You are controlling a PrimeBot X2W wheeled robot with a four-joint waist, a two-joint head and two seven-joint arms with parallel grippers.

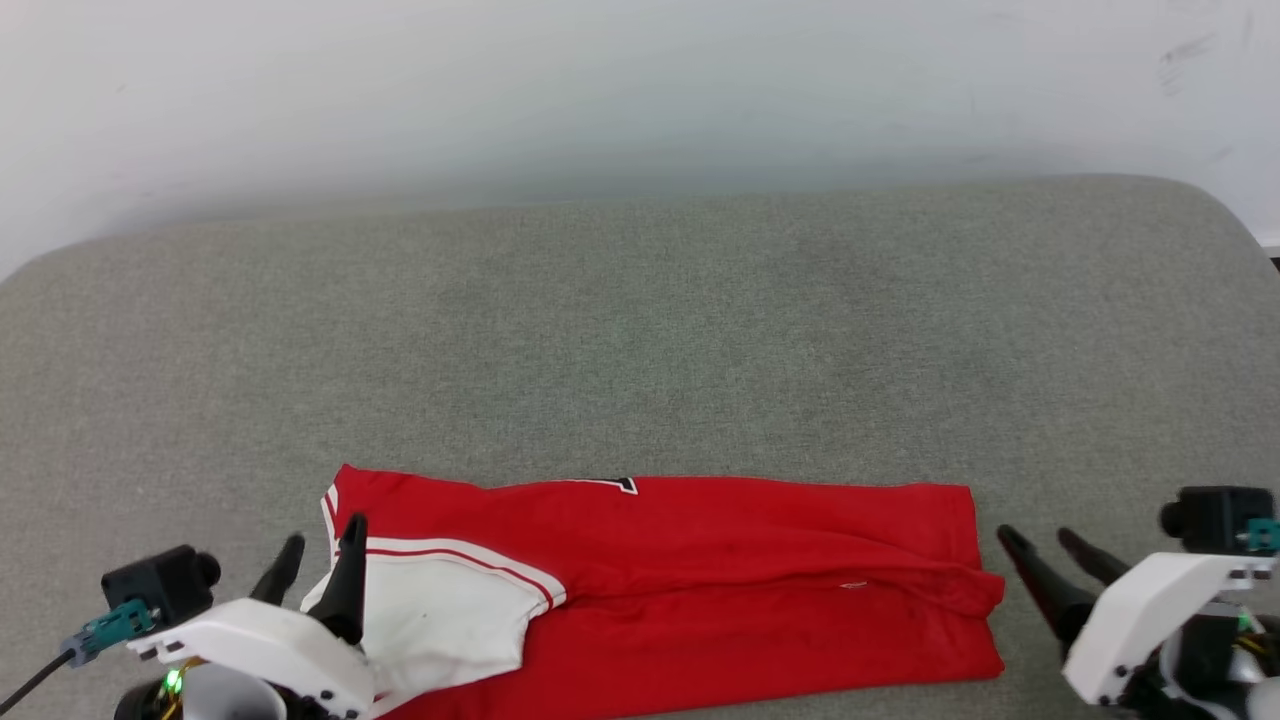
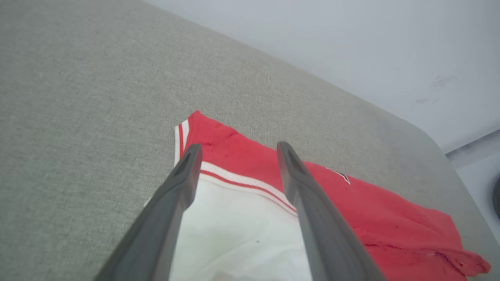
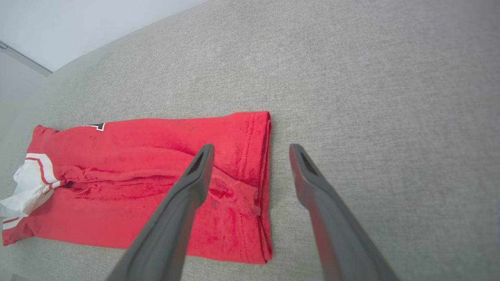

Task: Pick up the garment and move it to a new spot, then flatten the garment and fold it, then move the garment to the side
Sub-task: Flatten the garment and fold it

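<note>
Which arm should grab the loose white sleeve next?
Left. The left fingers, open, hang right over the white sleeve at that end of the shirt. The right fingers, also open, sit past the hem at the opposite end, over bare cushion.

One garment [image 1: 760, 580] is counted, lying at the near side, with one white sleeve [image 1: 440, 610] shown at its left end. Two grippers are counted: the left gripper [image 1: 324, 534] at the near left and the right gripper [image 1: 1036, 534] at the near right. Two dark fingers [image 1: 345, 580] are counted on each, four in all. One grey padded surface [image 1: 640, 330] is seen beneath.
</note>
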